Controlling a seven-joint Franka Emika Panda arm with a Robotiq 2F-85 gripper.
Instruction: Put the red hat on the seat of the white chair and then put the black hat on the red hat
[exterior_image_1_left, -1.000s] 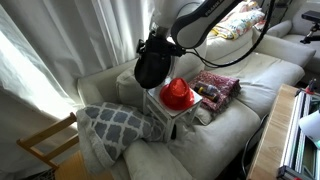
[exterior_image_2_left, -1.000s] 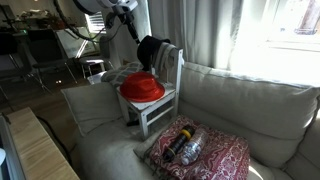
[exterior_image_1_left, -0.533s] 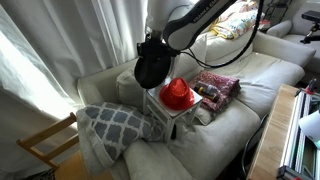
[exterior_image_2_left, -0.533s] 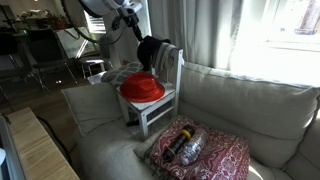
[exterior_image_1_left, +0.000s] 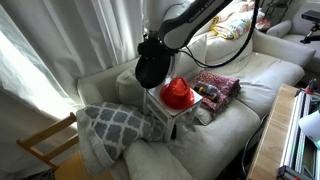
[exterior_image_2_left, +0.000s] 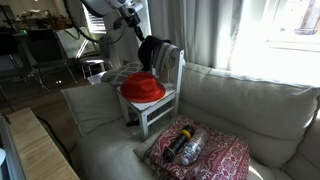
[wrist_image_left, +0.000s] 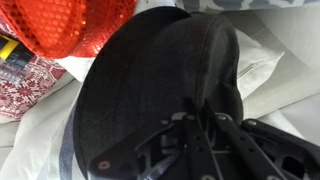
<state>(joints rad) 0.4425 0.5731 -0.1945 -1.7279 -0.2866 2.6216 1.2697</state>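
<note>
The off-white sofa (exterior_image_1_left: 255, 75) spread under and around the gripper (exterior_image_1_left: 152, 44), and the white chair (exterior_image_1_left: 172, 120) stood on its cushions just below the tool. In both exterior views the black hat (exterior_image_1_left: 150, 68) hung over the top of the chair's slatted back (exterior_image_2_left: 172, 68), brim near vertical, the gripper just closing on it.

Lower than the tool and a little to one side, the red hat (exterior_image_2_left: 142, 87) already sat on the seat (exterior_image_2_left: 152, 104), so the first half of the task looked done and the second was in hand. In the wrist view the red hat (wrist_image_left: 75, 25) showed beyond the far edge of the black hat (wrist_image_left: 150, 90). That view showed the gripper (wrist_image_left: 205, 125) closing on the black hat's fabric.

The next move probably called for carrying the black hat sideways until it hung over the red crown. It would then need tipping so the brim lay level, lowering, and letting go. A tilted release could let it slide off the red hat or knock it.
</note>
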